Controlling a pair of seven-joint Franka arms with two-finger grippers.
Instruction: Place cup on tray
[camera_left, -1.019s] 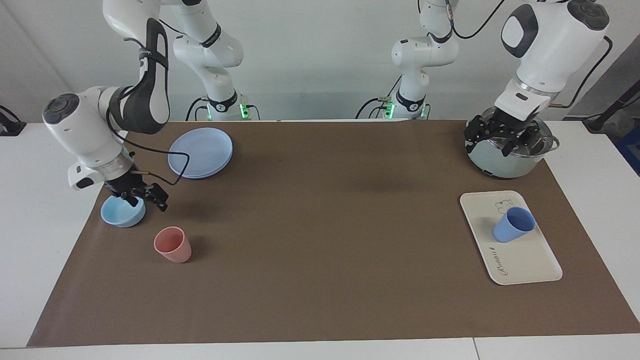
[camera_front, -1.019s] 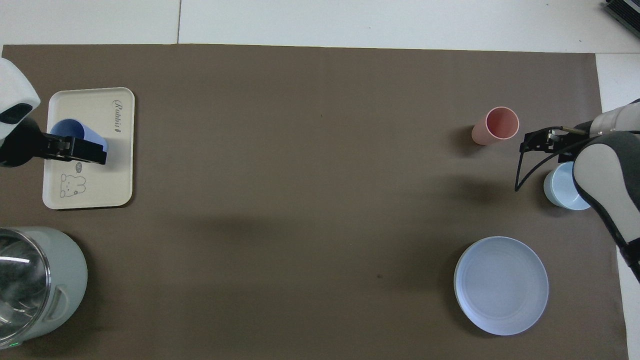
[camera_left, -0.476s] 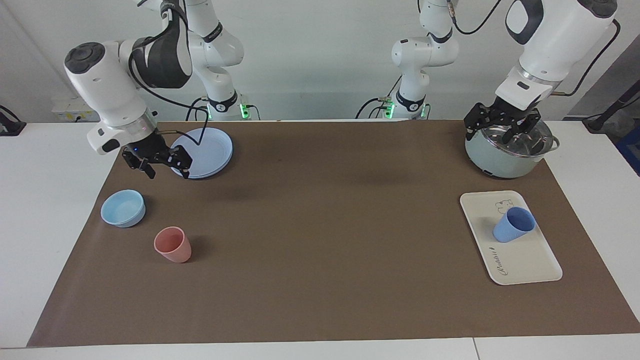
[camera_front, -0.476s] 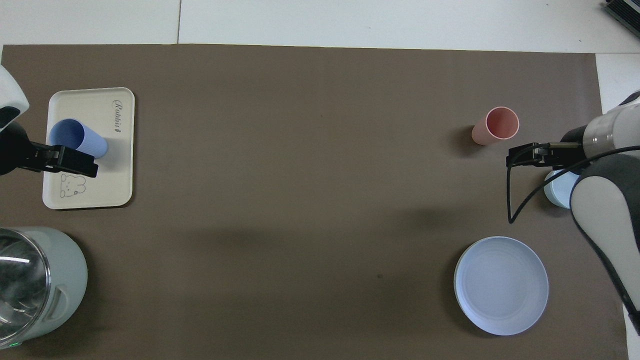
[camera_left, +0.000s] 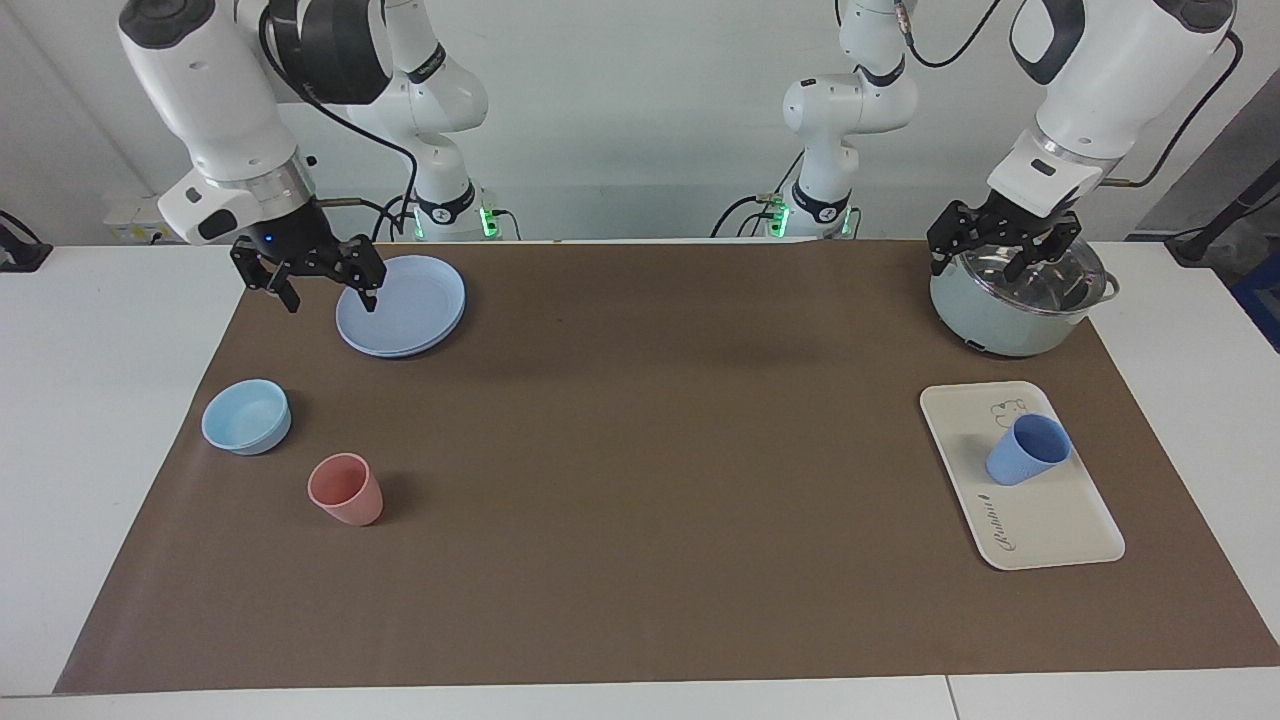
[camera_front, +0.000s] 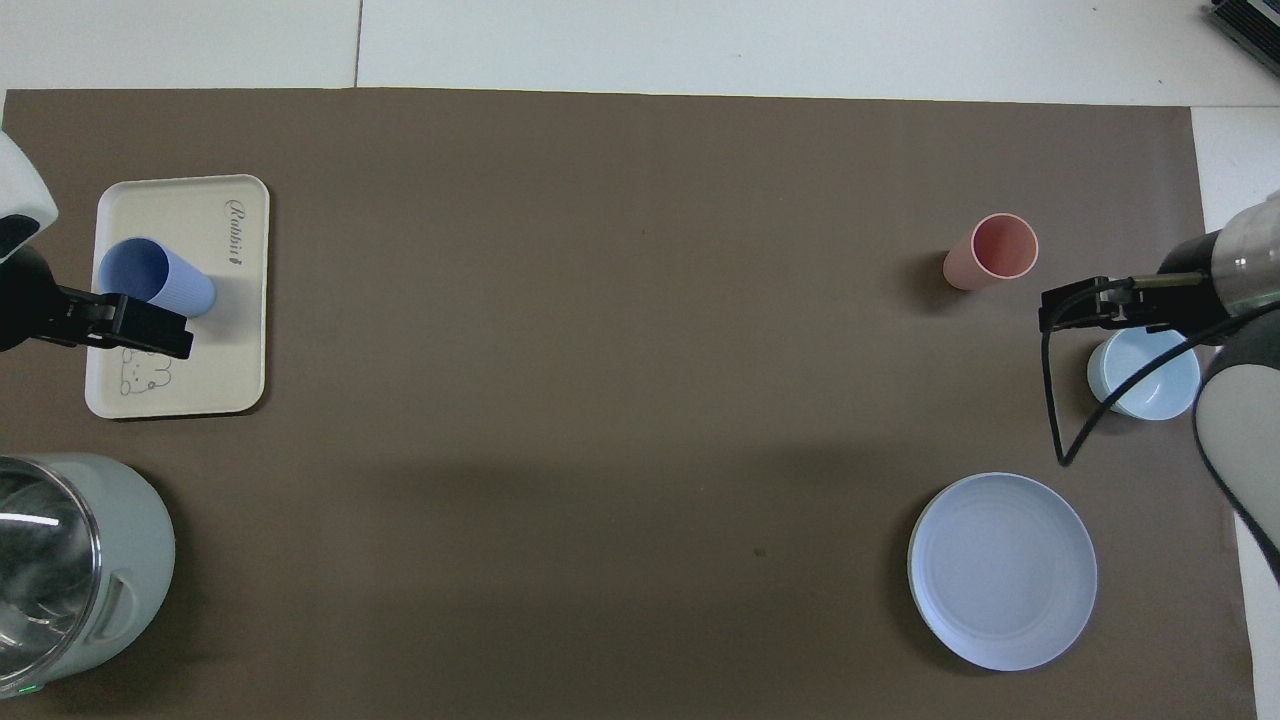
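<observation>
The periwinkle-blue cup (camera_left: 1028, 450) stands mouth up on the cream tray (camera_left: 1055, 525), on the half of it nearer the robots, next to the bear drawing. It also shows in the overhead view (camera_front: 155, 278) on the tray (camera_front: 235, 330). My left gripper (camera_left: 998, 258) is open and empty, raised over the pot's rim; in the overhead view (camera_front: 125, 322) it overlaps the tray's edge. My right gripper (camera_left: 328, 290) is open and empty, raised near the light-blue bowl toward the right arm's end; it also shows in the overhead view (camera_front: 1088, 305).
A pale green pot (camera_left: 1015, 310) with a glass lid stands nearer the robots than the tray. At the right arm's end are a round blue plate (camera_left: 405, 305), a light-blue bowl (camera_left: 246, 417) and a pink cup (camera_left: 345, 490). A brown mat (camera_left: 640, 450) covers the table.
My right gripper has risen from the light-blue bowl. My left gripper has lifted slightly over the pot. The cup and tray have not moved.
</observation>
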